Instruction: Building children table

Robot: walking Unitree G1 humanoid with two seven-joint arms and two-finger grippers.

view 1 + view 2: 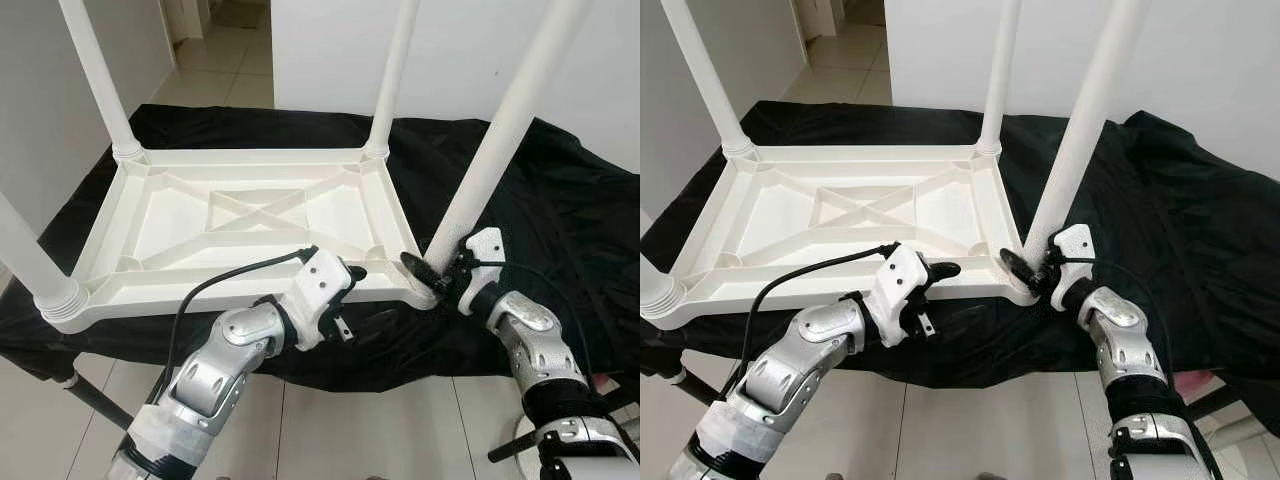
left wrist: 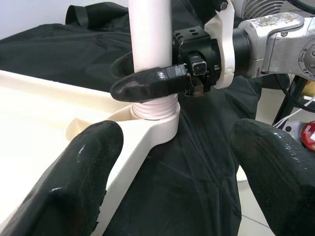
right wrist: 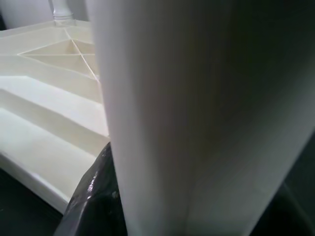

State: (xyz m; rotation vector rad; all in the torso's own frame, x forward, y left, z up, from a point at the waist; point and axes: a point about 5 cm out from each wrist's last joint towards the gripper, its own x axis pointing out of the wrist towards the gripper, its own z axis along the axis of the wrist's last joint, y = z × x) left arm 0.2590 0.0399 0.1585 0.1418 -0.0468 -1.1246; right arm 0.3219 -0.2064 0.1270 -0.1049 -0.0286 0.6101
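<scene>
Here the right gripper (image 1: 432, 272) clasps the near-right leg (image 1: 500, 140) just above the upturned tabletop (image 1: 240, 215), while the left gripper (image 1: 352, 275), fingers wide, hovers beside that tabletop's near edge.

No readable text, labels or numbers anywhere.

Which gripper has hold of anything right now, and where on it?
The right gripper clamps the near-right table leg just above its threaded base. The left gripper is open beside the tabletop, holding nothing.
</scene>
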